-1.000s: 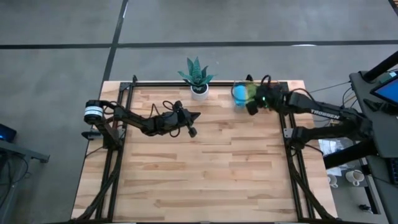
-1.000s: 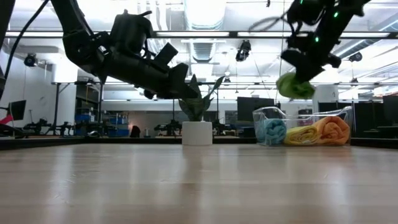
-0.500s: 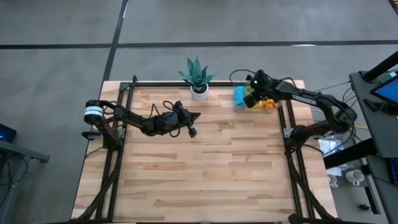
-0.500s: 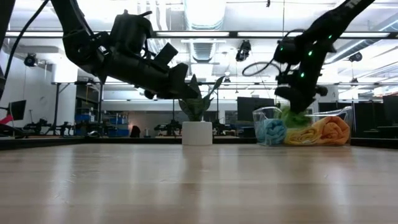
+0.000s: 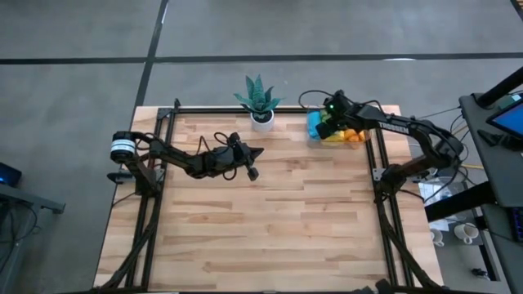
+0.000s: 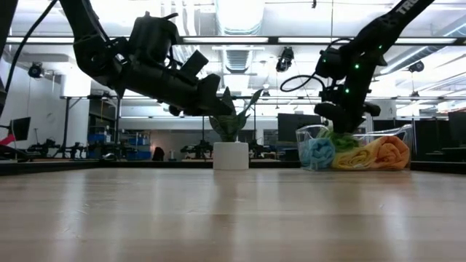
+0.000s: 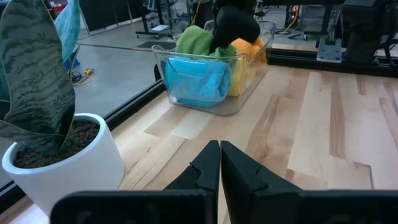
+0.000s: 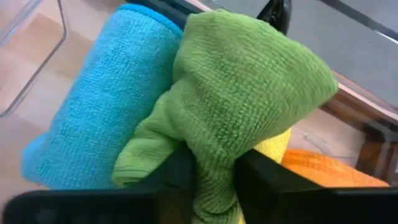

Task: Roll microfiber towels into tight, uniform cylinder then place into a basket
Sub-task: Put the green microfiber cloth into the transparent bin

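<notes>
Right gripper (image 8: pixel 214 177): reaches down into the basket at the far right of the table, fingers narrow and pinching a fold of the green towel.
Green towel (image 8: pixel 249 93): bunched, lying on top of the other towels, between the blue and the yellow ones.
Blue towel (image 7: pixel 198 81): rolled, at the left end of the basket.
Yellow towel (image 8: pixel 273 146): under the green one, mostly hidden.
Orange towel (image 6: pixel 389 151): rolled, at the right end of the basket.
Basket (image 7: pixel 205 102): clear, on the table just right of the potted plant.
Potted plant (image 5: pixel 260 102): far edge, near the middle.
Left gripper (image 7: pixel 219 163): fingers pressed together, holding nothing, raised over the table left of centre.
</notes>
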Motion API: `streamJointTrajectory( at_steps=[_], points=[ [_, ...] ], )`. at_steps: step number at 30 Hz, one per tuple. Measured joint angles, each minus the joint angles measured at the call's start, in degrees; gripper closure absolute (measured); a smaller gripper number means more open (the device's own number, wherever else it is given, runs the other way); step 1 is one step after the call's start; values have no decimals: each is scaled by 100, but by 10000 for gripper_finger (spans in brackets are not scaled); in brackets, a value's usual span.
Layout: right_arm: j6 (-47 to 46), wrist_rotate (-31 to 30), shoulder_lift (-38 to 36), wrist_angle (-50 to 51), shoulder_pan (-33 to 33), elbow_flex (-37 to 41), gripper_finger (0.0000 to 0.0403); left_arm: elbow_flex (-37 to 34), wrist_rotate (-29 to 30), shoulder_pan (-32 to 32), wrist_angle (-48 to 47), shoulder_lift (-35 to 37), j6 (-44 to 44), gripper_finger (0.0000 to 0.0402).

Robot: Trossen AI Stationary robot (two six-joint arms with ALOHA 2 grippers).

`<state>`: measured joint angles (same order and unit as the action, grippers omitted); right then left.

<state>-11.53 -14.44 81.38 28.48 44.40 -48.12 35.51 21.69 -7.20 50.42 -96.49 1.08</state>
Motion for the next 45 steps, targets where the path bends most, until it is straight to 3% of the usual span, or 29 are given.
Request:
streamJointTrajectory(
  at_steps=[9,13,18,21,24,30,35,45],
  points=[
    [-243,188,-381,474,0,0,187,-2,0,0,-9,-2,-1,402],
    [-242,213,-772,553,-2,0,154,-2,0,0,-45,-2,-1,402],
    [-222,-195,-1452,463,0,15,146,-2,0,0,-44,-4,0,402],
    [-311,-206,-1692,11,-2,186,160,-2,0,0,-42,-4,-1,402],
    [-426,-208,-1673,-636,0,457,201,-2,0,0,-42,-4,0,402],
    [-456,-213,-979,-1265,42,774,370,-2,0,0,-40,-4,0,402],
    [-611,-385,-392,-1856,146,720,390,-2,0,0,-40,-4,0,402],
    [-649,-623,170,-1793,47,709,394,-17,0,0,-40,-4,0,402]
  ],
)
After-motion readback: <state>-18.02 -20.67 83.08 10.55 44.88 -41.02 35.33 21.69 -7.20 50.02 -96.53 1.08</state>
